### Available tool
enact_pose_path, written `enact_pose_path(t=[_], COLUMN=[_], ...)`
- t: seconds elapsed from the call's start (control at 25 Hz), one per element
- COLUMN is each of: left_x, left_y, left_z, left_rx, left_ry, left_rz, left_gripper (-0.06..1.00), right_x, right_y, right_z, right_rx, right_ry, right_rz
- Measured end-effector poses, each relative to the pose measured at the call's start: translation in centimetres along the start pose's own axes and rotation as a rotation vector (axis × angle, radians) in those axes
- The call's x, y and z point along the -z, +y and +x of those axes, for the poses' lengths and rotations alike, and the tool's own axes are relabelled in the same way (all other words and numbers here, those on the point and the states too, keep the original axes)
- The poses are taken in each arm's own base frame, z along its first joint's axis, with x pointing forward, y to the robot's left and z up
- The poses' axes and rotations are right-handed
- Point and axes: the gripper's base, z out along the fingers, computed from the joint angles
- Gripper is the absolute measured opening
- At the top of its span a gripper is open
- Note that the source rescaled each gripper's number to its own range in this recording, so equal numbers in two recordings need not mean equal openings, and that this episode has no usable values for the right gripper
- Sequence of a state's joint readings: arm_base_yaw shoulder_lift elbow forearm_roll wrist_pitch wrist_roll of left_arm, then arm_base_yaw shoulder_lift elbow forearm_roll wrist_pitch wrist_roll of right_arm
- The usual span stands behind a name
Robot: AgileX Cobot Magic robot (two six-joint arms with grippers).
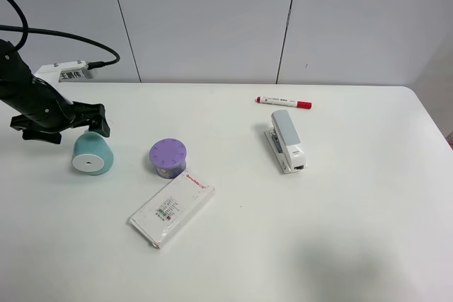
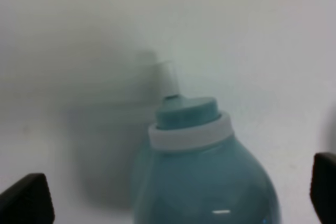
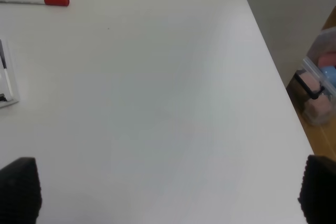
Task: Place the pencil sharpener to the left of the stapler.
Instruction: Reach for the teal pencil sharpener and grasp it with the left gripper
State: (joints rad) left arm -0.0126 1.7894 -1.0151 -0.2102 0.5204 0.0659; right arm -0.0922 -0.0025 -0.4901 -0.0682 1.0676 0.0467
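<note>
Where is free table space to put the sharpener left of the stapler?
The patch between the purple cylinder and the stapler is bare, up to the marker. Crowded: cylinder, white box and sharpener lie close together.

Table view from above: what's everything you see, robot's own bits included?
Table: one, white, fills the scene.
Pencil sharpener: one, teal with white face, far left.
Short cylinder: one, purple top, right of the sharpener.
Flat box: one, white, in front of the cylinder.
Stapler: one, grey and white, right of centre.
Marker: one, white with red cap, behind the stapler.
Storage bin: one, clear, beyond the table's edge.
Left gripper: one, black, open, either side of the sharpener.
Right gripper: one, black, open over bare table.
</note>
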Motion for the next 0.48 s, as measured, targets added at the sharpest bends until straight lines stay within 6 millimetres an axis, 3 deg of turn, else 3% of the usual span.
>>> enact_pose_path(t=[0.48], left_x=[-3.5], left_y=[0.5], left_z=[1.3], left_rx=[0.012], left_ry=[0.136], left_rz=[-0.011], left_gripper=[1.0], right_x=[0.0], right_y=[0.0], right_z=[0.0], right_rx=[0.0], right_ry=[0.0], right_rz=[0.0])
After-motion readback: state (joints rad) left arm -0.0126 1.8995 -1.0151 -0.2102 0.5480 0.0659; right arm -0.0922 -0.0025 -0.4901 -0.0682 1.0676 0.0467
